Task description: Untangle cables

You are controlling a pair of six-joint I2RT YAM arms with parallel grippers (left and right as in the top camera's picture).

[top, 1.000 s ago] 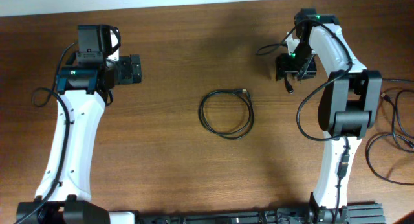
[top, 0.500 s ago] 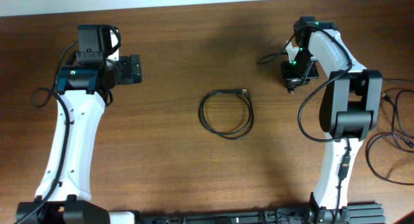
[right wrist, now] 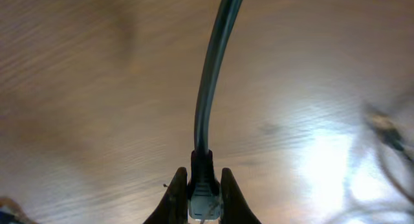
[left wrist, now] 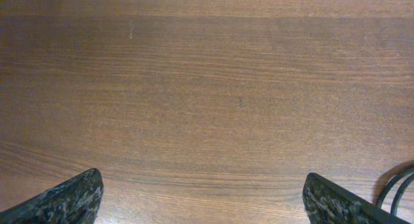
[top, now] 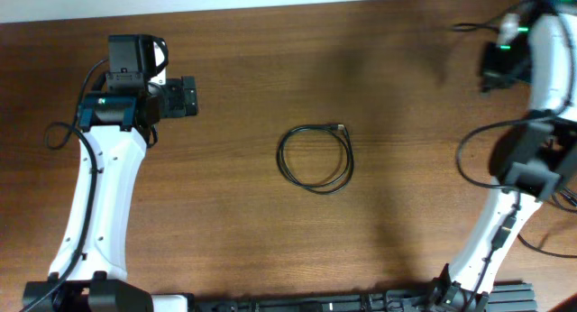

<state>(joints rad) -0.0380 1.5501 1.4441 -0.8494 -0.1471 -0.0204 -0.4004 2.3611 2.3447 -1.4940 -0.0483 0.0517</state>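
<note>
One black cable point(top: 315, 158) lies coiled in a loose loop at the middle of the table, touched by neither gripper. My right gripper point(right wrist: 204, 193) is shut on the plug point(right wrist: 204, 197) of a second black cable point(right wrist: 210, 75), which runs straight away from the jaws. In the overhead view that gripper point(top: 498, 67) is up at the far right corner, with my own arm's wire looping out to the left. My left gripper point(top: 187, 97) hovers at the far left, open, its fingertips point(left wrist: 68, 201) wide apart over bare wood. A bit of black cable point(left wrist: 398, 185) shows at the lower right edge of the left wrist view.
More loose black cables point(top: 552, 188) lie in loops by the right edge. The table's far edge point(top: 270, 7) meets a white wall. The right wrist view is motion-blurred, with faint wires point(right wrist: 388, 130) at its right.
My right gripper has shut on the cable plug and swung from the back middle-right out to the far right corner, carrying the cable. The left arm and the coiled cable have not moved.
</note>
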